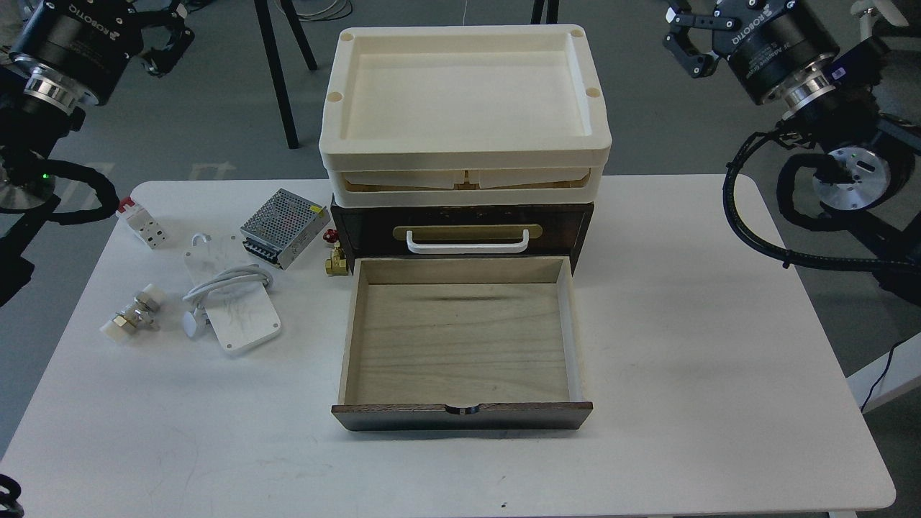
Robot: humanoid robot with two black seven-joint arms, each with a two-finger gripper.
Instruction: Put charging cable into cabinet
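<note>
The charging cable (241, 316) lies on the white table left of the cabinet: a flat white block with a grey-white cord looped over its top and a white plug at its left. The cabinet (460, 226) is a small dark-brown chest with a white handle on a brass plate. Its lower drawer (460, 342) is pulled out toward me, pale wood inside and empty. My left gripper (167, 42) hangs high at the top left, away from the table, fingers apart with nothing between them. My right gripper (689, 39) is high at the top right, also open and empty.
Stacked cream plastic trays (464, 93) sit on top of the cabinet. A perforated metal power-supply box (284, 226) and a brass valve (335, 262) lie between cable and cabinet. A white block with red part (144, 223) and metal fittings (133, 316) lie at the left.
</note>
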